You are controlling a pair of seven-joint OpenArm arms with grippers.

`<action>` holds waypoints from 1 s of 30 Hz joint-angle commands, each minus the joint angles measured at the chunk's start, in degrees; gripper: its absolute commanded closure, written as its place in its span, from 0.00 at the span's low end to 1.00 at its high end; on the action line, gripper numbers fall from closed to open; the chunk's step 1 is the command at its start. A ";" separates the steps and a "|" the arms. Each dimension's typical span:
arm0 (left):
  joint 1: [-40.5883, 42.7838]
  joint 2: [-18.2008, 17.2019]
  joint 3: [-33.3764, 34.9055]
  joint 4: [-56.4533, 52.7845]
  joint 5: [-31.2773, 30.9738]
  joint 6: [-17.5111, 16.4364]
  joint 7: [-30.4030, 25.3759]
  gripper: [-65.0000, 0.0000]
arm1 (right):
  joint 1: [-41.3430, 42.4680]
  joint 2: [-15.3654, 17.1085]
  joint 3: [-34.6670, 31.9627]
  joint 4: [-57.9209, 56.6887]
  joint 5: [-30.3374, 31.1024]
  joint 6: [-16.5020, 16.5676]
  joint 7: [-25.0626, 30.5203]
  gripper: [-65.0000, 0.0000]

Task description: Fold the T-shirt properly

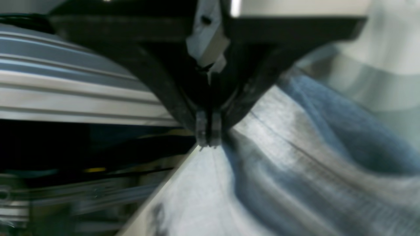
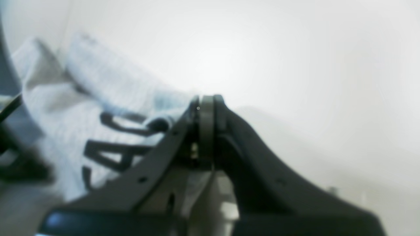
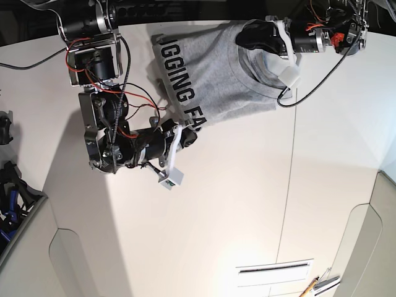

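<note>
a: we have a wide white table (image 3: 223,216) under us, with a seam running down it and a slot near its lower edge. the t-shirt (image 3: 216,74) lies at the far end of the table, between our two arms.

b: yes. our left gripper (image 1: 208,139) has its fingers pressed together on the grey cloth. in the base view it sits at the ribbed collar end.

a: and our right gripper (image 2: 206,100) is also clenched, with cloth at its tips, at the edge where the lettering ends.

b: so we think the step is to carry or spread the shirt with both arms. to do it well we should move both arms at the same speed and keep the cloth a little tight between them, not stretched. if one arm goes ahead, the shirt may twist or slip out of the fingers.

a: how does it look now?

b: heather grey, with bold black block letters (image 3: 178,93) facing up. it is not flat: one side is bunched and creased, and the lower hem is not clearly visible. both wrist views are blurred, so we cannot tell how much cloth each grip has.
</note>
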 commanded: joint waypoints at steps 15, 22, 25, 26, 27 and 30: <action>-11.47 -0.63 -0.39 0.87 21.75 -0.30 -14.64 1.00 | -12.13 5.92 0.02 5.27 9.20 0.39 -4.02 1.00; -18.01 -0.52 -0.39 0.87 26.62 1.79 -20.13 1.00 | -22.84 5.95 0.09 20.55 10.43 0.35 -4.52 1.00; -20.24 -0.52 -0.39 0.87 26.60 1.79 -20.63 1.00 | -25.66 5.95 0.15 28.06 9.38 0.13 -3.56 1.00; -21.03 -0.55 -0.42 0.90 26.58 1.81 -20.63 1.00 | -26.10 5.95 0.20 30.53 7.65 0.02 -2.58 1.00; -21.73 -0.55 -0.52 0.90 26.56 1.81 -20.63 1.00 | -26.36 5.92 0.28 32.94 5.29 -0.70 -1.44 1.00; -23.28 -0.55 -1.49 0.90 26.34 2.25 -20.63 1.00 | -26.32 5.77 0.46 40.22 -2.36 -2.58 3.56 1.00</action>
